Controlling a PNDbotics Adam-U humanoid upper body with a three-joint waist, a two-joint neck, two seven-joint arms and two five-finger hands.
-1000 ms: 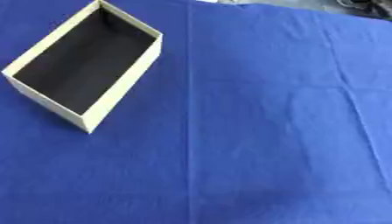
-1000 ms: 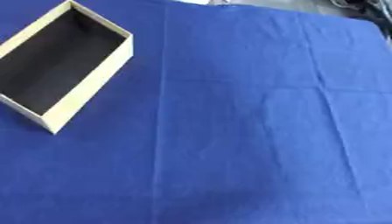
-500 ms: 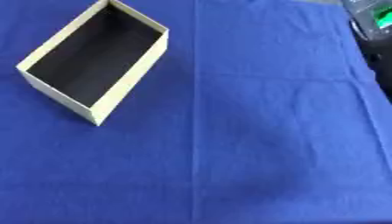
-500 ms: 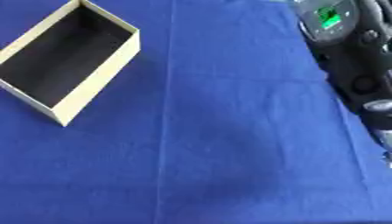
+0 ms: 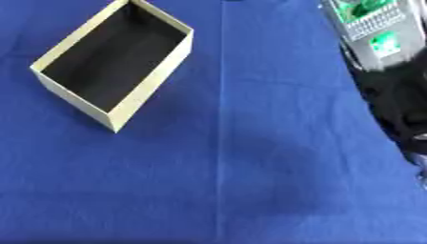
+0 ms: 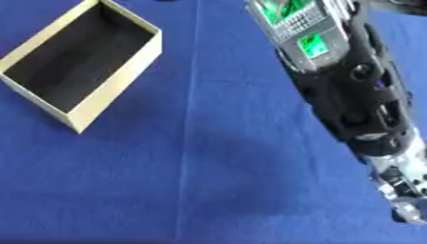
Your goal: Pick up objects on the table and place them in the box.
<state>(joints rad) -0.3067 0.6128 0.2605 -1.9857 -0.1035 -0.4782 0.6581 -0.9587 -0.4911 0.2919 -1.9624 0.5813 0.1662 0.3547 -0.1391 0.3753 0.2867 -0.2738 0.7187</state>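
Forearm (image 6: 346,90) slanting down the right edge, robot hand (image 6: 400,188) out of view past the top edge, finger state unreadable.

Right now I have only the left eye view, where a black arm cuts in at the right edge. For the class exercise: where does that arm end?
Observer: In the right eye view the right arm runs from the lower right corner up to the top edge, with the right hand out of view beyond it.
Operator: Is the hand over any object?
Observer: None that I can see. The hand is out of view, and I cannot make out its fingers.
Operator: How does it lie relative to the box?
Observer: I cannot tell. The box sits at the upper left and the hand is out of view beyond the top edge.
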